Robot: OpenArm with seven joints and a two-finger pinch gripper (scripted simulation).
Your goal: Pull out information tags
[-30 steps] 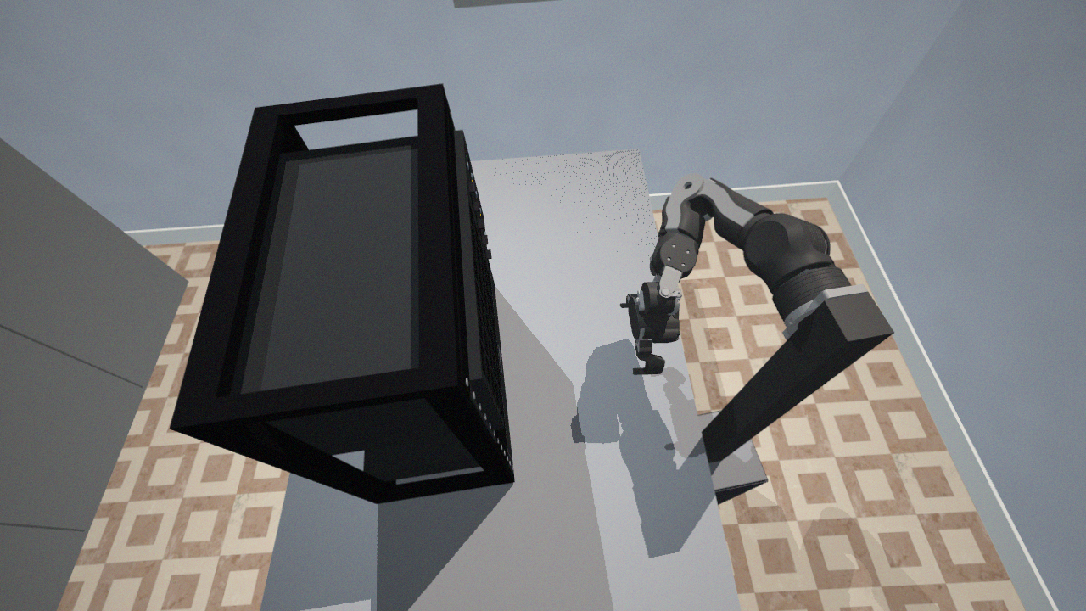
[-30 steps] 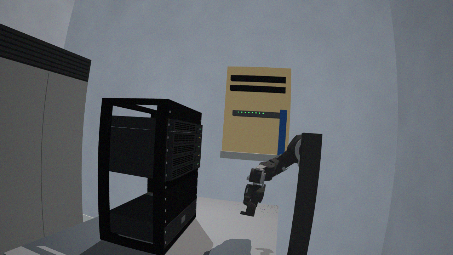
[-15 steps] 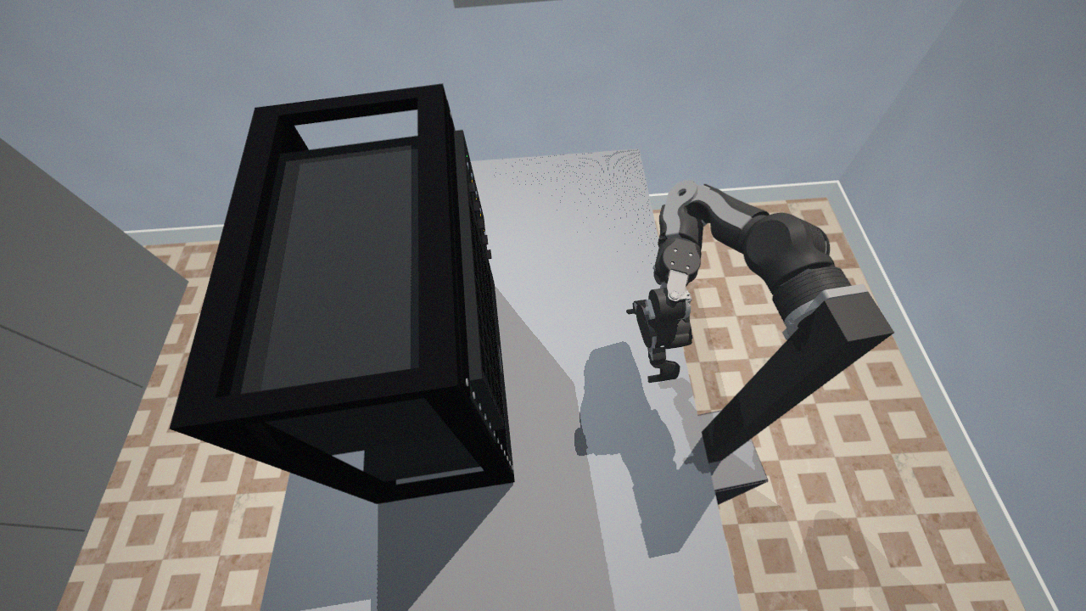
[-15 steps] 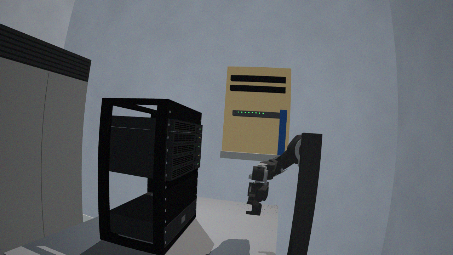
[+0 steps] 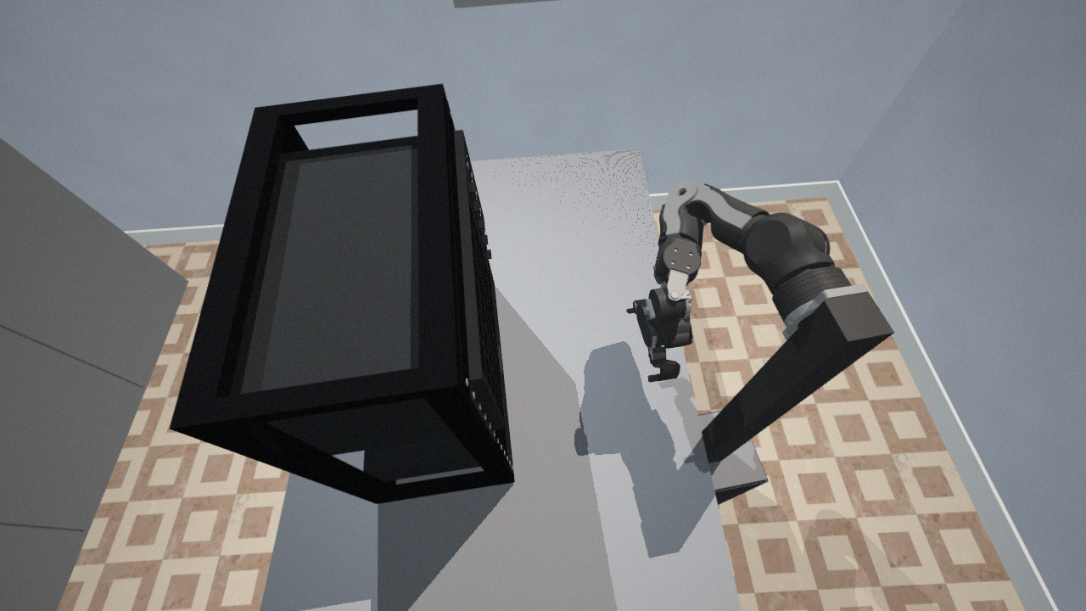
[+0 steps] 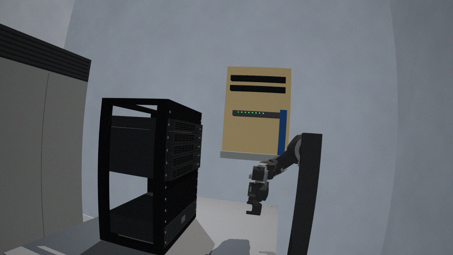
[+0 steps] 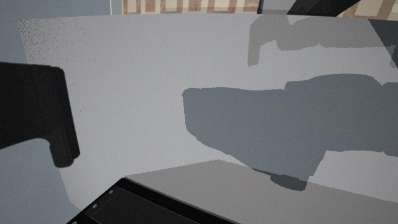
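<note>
While the gripper (image 5: 643, 343) (image 6: 253, 213) is hanging wide open, holding nothing, well apart from the upright rack (image 5: 439, 227) (image 6: 160, 177) (image 7: 130, 186), the servers (image 6: 183, 148) are needing a slow, straight approach, avoiding locate buttons.

The gripper (image 5: 641, 344) (image 6: 248, 211) (image 7: 63, 155) has drawn slightly farther from the server rack (image 5: 434, 227) (image 6: 160, 177) (image 7: 140, 205). It has also swung from a slant to nearly upright in the exterior view.
</note>
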